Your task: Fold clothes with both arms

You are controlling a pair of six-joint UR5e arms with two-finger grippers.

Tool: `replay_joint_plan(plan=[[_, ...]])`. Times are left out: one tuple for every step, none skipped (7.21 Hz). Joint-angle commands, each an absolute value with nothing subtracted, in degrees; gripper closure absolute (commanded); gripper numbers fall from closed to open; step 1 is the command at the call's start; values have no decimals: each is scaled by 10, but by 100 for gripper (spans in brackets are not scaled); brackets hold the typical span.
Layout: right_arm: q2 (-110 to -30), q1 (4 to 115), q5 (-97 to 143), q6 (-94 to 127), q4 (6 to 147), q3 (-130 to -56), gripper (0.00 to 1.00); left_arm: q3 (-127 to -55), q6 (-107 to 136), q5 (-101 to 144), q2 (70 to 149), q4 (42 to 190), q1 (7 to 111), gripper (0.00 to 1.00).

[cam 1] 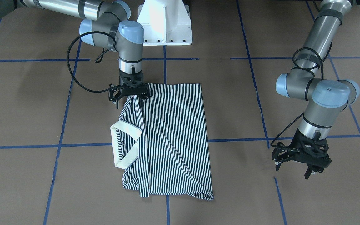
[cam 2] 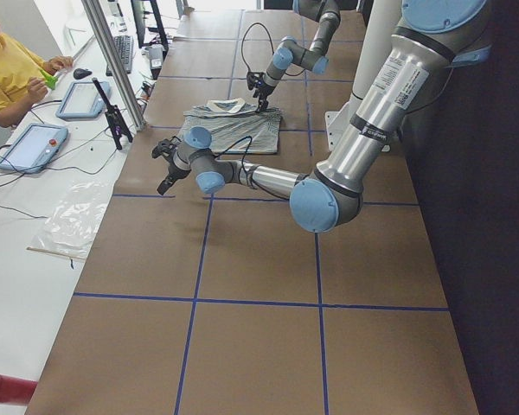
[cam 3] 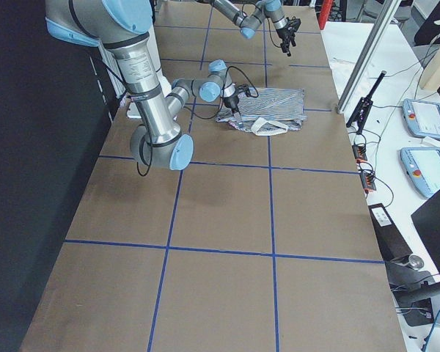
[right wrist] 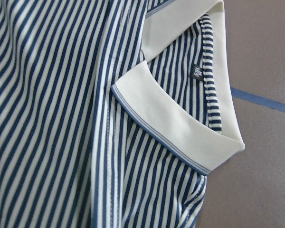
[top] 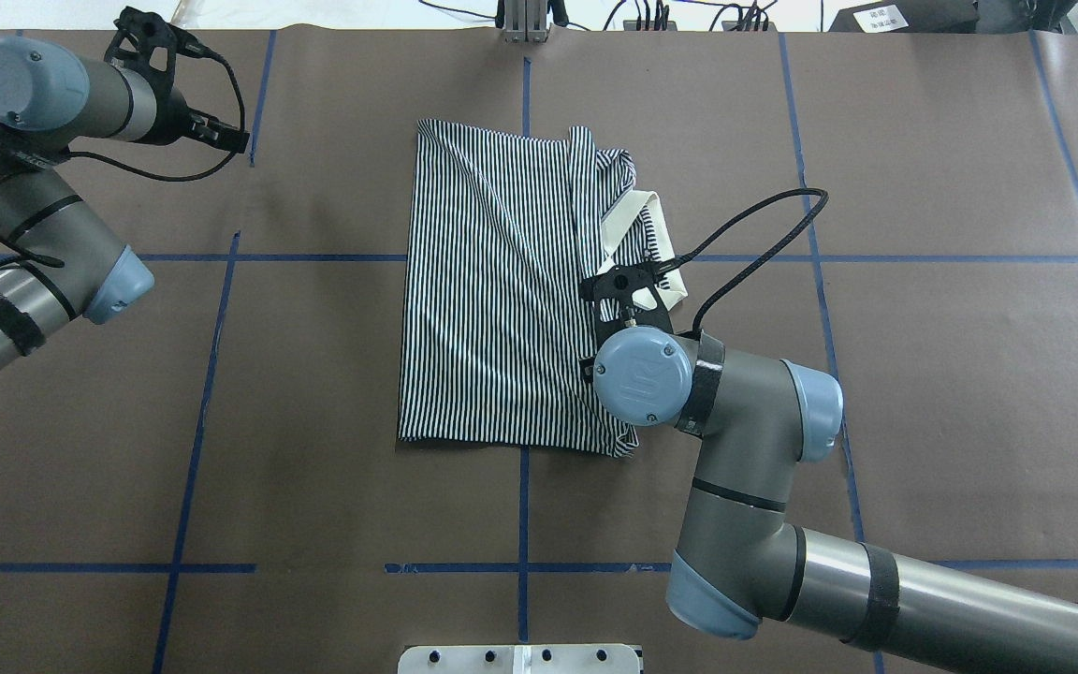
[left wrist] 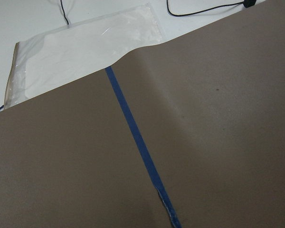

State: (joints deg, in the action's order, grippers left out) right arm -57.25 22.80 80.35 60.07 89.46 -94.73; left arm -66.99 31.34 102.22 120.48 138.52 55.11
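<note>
Seen from overhead, the shirt (top: 492,309) lies mid-tabletop (top: 923,374), long axis twelve-to-six, its collar (top: 633,213) edge at three o'clock beneath the nearer right hand (cam 1: 130,102), jaws spread, while the left hand (cam 1: 292,171), also wide, hangs far off at ten.

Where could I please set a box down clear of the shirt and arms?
Bare table lies between the shirt and the left arm, and beyond the right arm. Crowded: the collar edge, under the right end effector.

Shirt (cam 1: 173,131) is soft matt knit cloth, collar (right wrist: 180,128) a smoother rib. Table (top: 923,374) is matt brown paper with slightly glossy blue tape (left wrist: 133,128). Left arm (cam 1: 322,29) and right arm (cam 1: 58,6) have brushed metal tubes, satin plastic caps.
</note>
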Motion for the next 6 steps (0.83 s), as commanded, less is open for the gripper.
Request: replay_joint_plan(plan=[[-577, 255, 823, 569, 906, -947, 0, -671, 313, 1022, 1202, 1385, 551, 0], [-586, 271, 824, 544, 906, -950, 0, -671, 313, 1022, 1202, 1385, 551, 0], [-601, 278, 829, 535, 905, -958, 0, -672, 314, 1022, 1202, 1385, 551, 0], [-626, 278, 832, 535, 902, -982, 0, -674, 314, 1022, 1202, 1385, 551, 0], [-650, 278, 832, 548, 892, -1023, 0, -678, 333, 1022, 1201, 1385, 551, 0], [-653, 278, 854, 596, 863, -1040, 0, -691, 347, 1029, 1201, 1384, 550, 0]])
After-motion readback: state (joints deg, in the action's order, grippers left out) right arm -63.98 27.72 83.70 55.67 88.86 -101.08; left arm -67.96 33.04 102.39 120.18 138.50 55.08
